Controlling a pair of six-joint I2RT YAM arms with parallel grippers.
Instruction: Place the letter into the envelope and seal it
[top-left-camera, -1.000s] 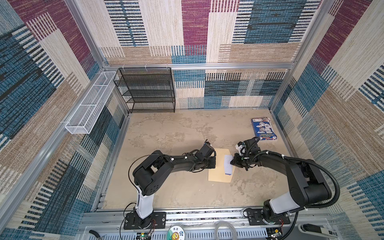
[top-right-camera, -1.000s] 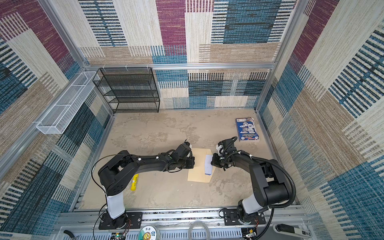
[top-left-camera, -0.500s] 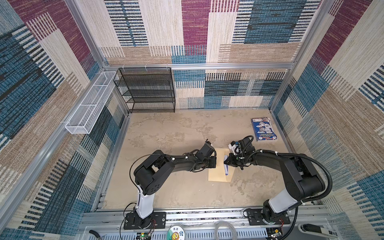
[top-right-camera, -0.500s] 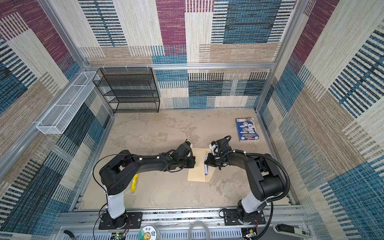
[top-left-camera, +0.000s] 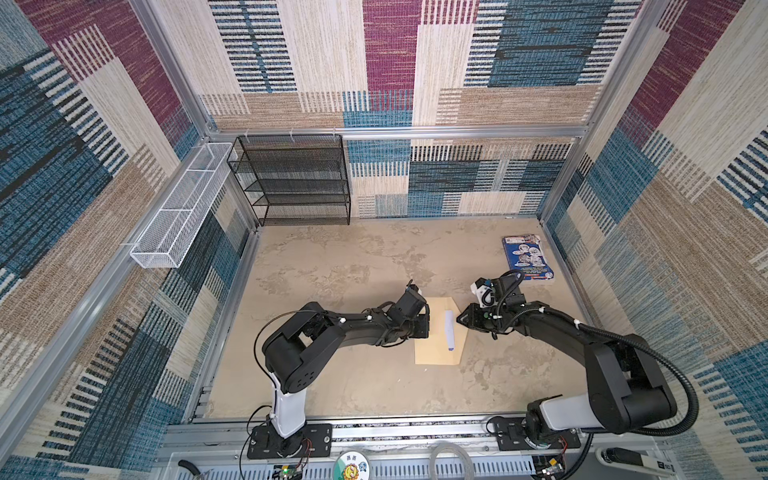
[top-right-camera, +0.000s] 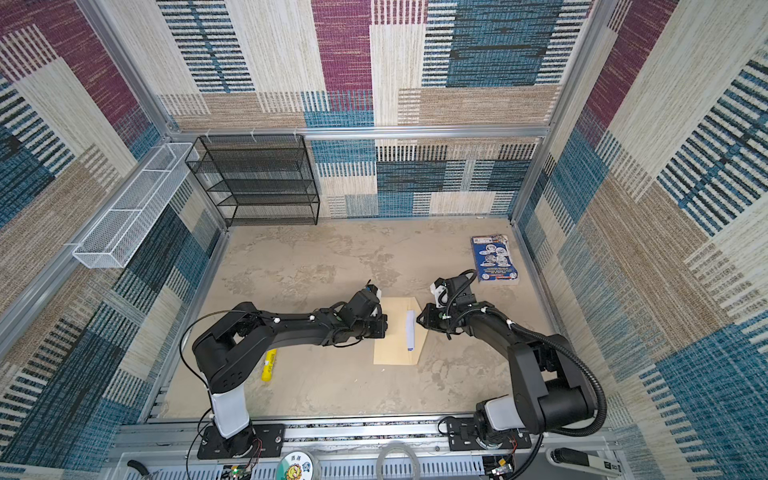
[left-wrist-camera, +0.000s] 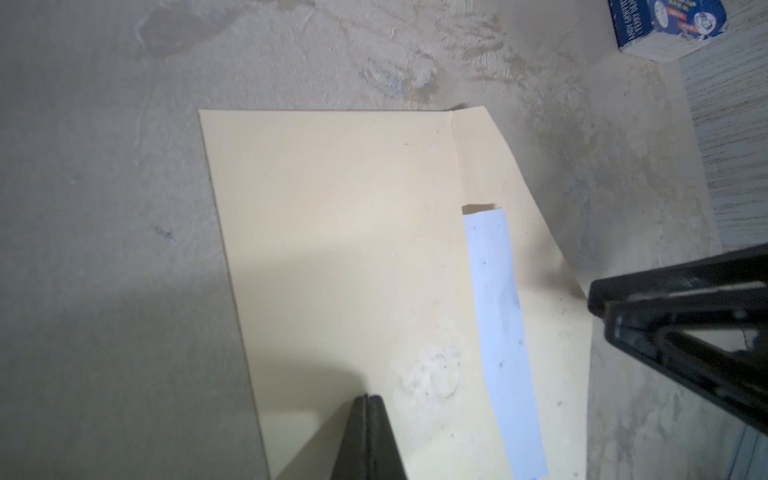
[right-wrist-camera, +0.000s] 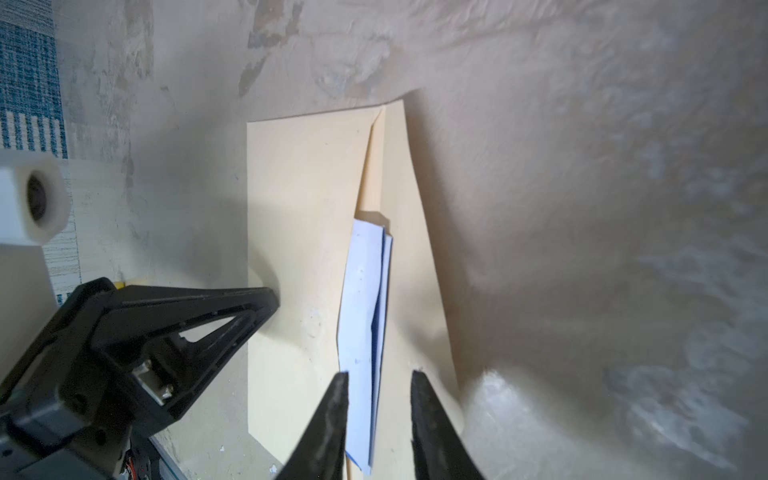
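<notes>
A flat tan kraft-paper envelope (top-left-camera: 432, 349) lies near the middle of the mottled beige surface (top-left-camera: 340, 266), its flap open toward the right arm. The folded white paper letter (top-left-camera: 449, 328) is tucked partly inside it, and a narrow white strip with a dark blue edge shows along the mouth. The left fingers (left-wrist-camera: 357, 449) are closed flat together with nothing between them. Their tips rest on the envelope's plain body, on the side away from the opening and apart from the letter's strip. The right fingers (right-wrist-camera: 330, 419) stand narrowly parted at the flap side. In the right wrist view the exposed edge of the letter runs into the gap between their tips, and neither tip visibly pinches it. A glossy blue printed book (top-left-camera: 527, 257) lies well apart by the right wall.
</notes>
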